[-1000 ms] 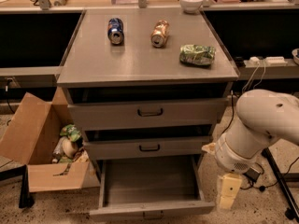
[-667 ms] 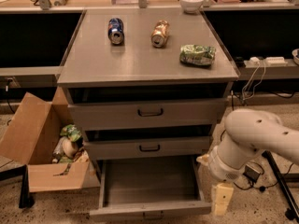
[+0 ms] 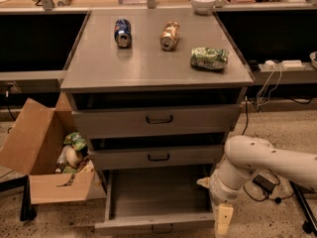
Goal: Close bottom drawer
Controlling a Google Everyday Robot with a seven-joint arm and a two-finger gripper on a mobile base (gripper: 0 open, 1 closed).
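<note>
Camera view: faced cabinet (image 3: 158, 118), three grey drawers.
bottom drawer (image 3: 158, 200): pulled well out at floor level, looked empty.
arm (image 3: 262, 162): white, low on drawer's right.
hand (image 3: 223, 223): just beside drawer's right front corner; spread wide open.
step: likely lining up, push not yet started.
next: needed hand on front panel, straight push in.

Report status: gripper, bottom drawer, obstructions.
Gripper low, beside bottom drawer right front corner. Drawer open, pulled well out. No obstruction seen inside it.
</note>
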